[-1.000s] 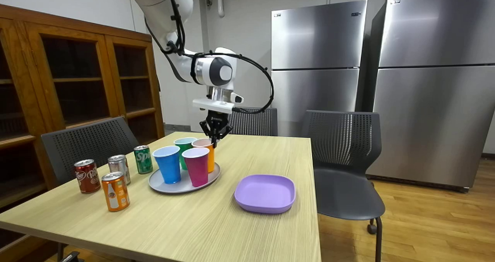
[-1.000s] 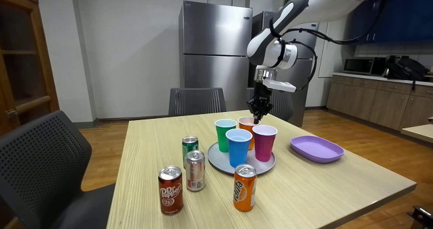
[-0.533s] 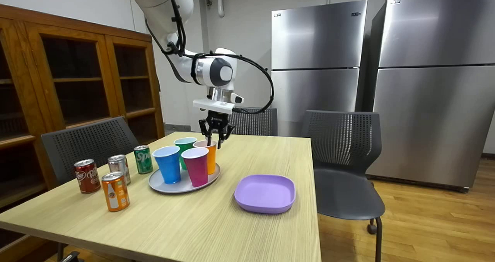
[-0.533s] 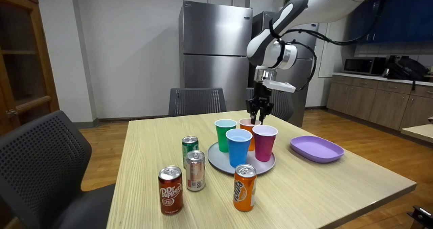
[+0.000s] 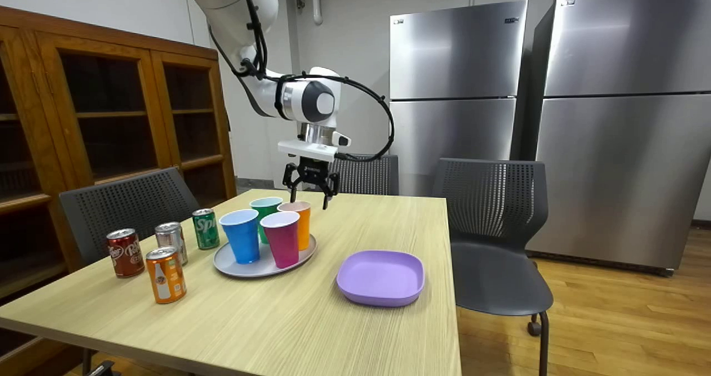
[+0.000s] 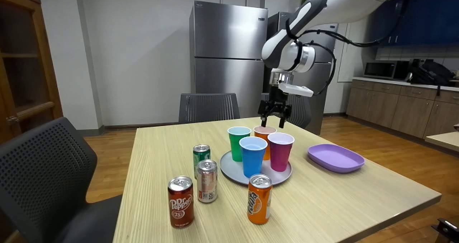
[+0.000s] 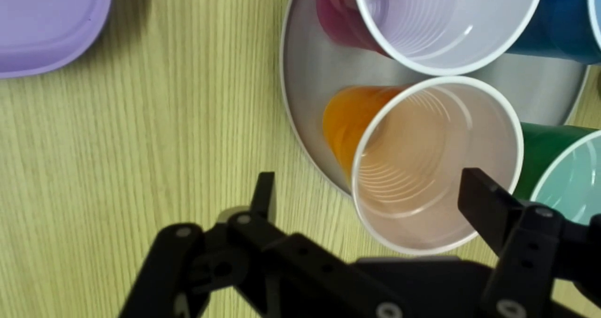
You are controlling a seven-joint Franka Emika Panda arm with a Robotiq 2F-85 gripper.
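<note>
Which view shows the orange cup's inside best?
The wrist view, since it looks down into the orange cup; one gripper finger covers some rim. Both exterior views show its outside and a little inner wall, partly behind the magenta cup.

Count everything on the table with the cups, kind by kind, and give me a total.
Cups: 4 (blue, green, orange, magenta)
Cans: 4 (dark red, silver, green, orange)
Gray round plate: 1
Purple dish: 1
Total: 10
</note>
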